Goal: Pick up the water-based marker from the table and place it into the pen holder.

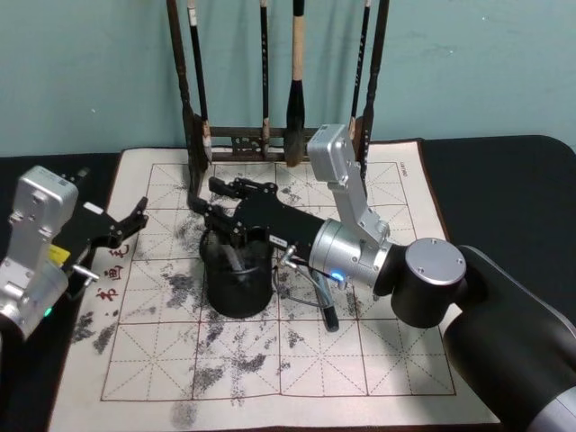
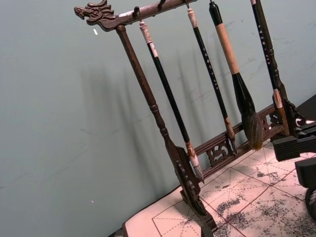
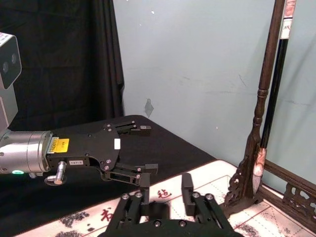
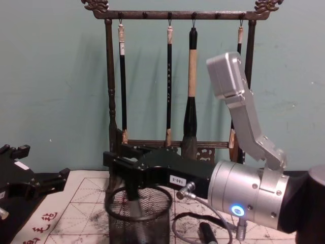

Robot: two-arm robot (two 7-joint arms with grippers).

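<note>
Bulking largest at the lower right, the robot's silver-and-black right arm reached across the table (image 1: 360, 360), a flat surface under a whitish mat with red grid lines and grey ink smudges. Its black right gripper (image 1: 204, 196) hung just above the rim of the round black wire-mesh pen holder (image 1: 238, 292), which stood upright on the mat. Seen from the right wrist, its fingers (image 3: 187, 185) were parted, with the marker's black upper end still between them. The slim grey water-based marker (image 4: 133, 207) stood inside the pen holder. The black left gripper (image 1: 137, 223) was held at the mat's left edge, apart from the pen holder, jaws likewise spread but empty. Behind the pen holder stood a tall dark wooden brush rack (image 4: 109, 76), with four long brushes (image 4: 192, 81) hanging from its top bar.
</note>
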